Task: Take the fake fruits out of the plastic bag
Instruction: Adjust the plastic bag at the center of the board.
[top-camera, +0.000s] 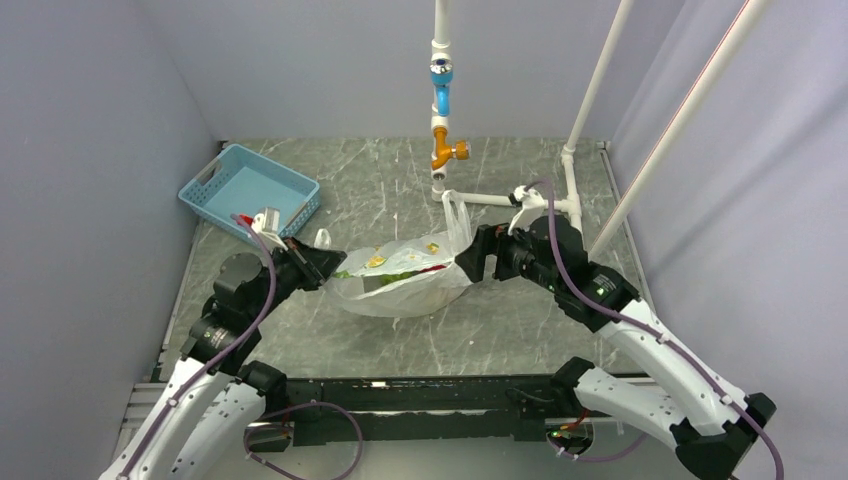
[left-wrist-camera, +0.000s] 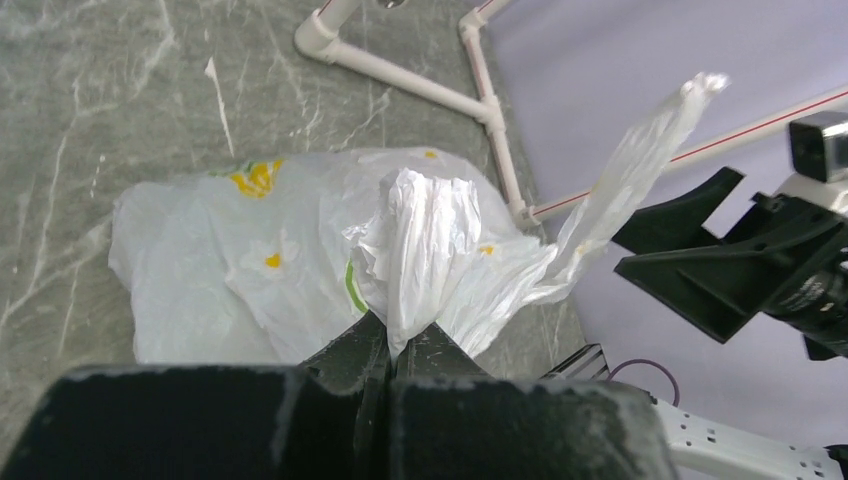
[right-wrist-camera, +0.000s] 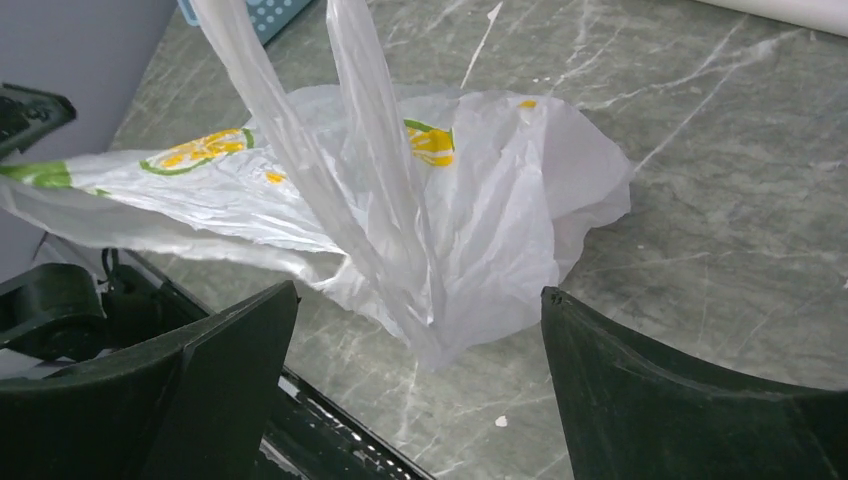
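Nearest the arms, the left hand (left-wrist-camera: 392, 345) is clenched on a bunched fold of the plastic bag (top-camera: 400, 285). The right hand (right-wrist-camera: 420, 292) stands wide open, grasping nothing. The bag's handle loops (right-wrist-camera: 370, 150) rise between the right hand's fingers without being pinched. The bag lies slack on the tabletop (top-camera: 500, 330) between the two hands. The fake fruits (top-camera: 405, 272) are inside it, showing from above only as red and green-yellow patches. Farther back sit a blue basket (top-camera: 250, 185) at the left and a white pipe frame (top-camera: 505, 200) at the rear. The main risk is probably the one-sided hold: a pull from the left could drag the whole bag along, fruits and all, rather than open it. A sharp tug might also tear the thin film. If the right hand closes carelessly it could catch one strand or none, and the mouth would then likely sag shut. Tipping the bag too far may spill the glossy fruits, which could roll toward the tabletop's edge.
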